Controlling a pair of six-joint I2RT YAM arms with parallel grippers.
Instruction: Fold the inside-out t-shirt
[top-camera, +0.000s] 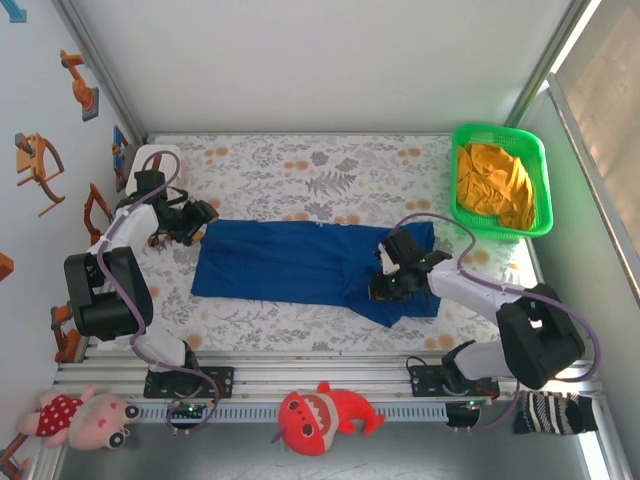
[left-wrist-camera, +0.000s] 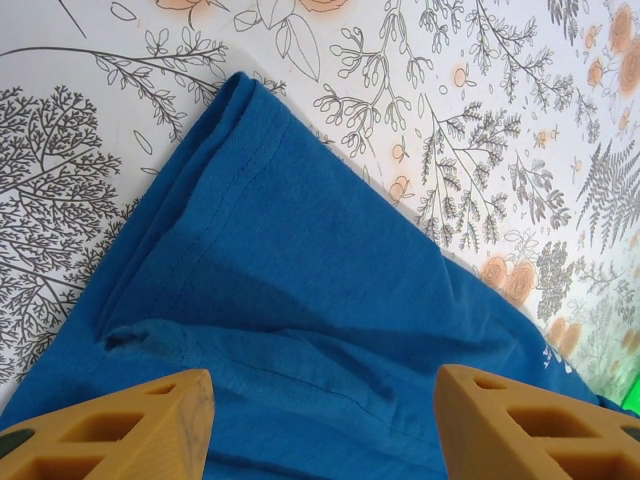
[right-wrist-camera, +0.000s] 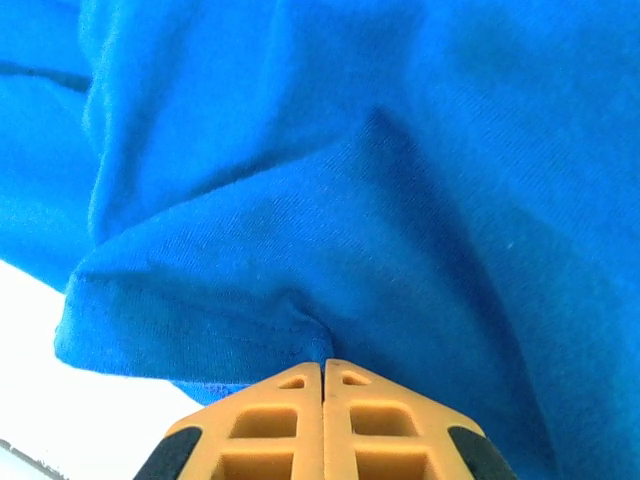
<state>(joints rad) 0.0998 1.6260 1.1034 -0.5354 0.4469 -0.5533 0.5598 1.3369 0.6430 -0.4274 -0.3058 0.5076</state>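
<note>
Inside-out t-shirt (top-camera: 300, 262): cloth pinched in R jaws; L jaws apart.

Left arm (top-camera: 108, 275) is folded up at its side, forearm reaching inward. Left gripper (left-wrist-camera: 325, 400) hangs with its fingers parted (a wide gap between them). Right arm (top-camera: 475, 290) stretches low and inward, right gripper (right-wrist-camera: 322, 368) pinched tight, fingertips together on a fold of the inside-out t-shirt (right-wrist-camera: 350, 200).
</note>
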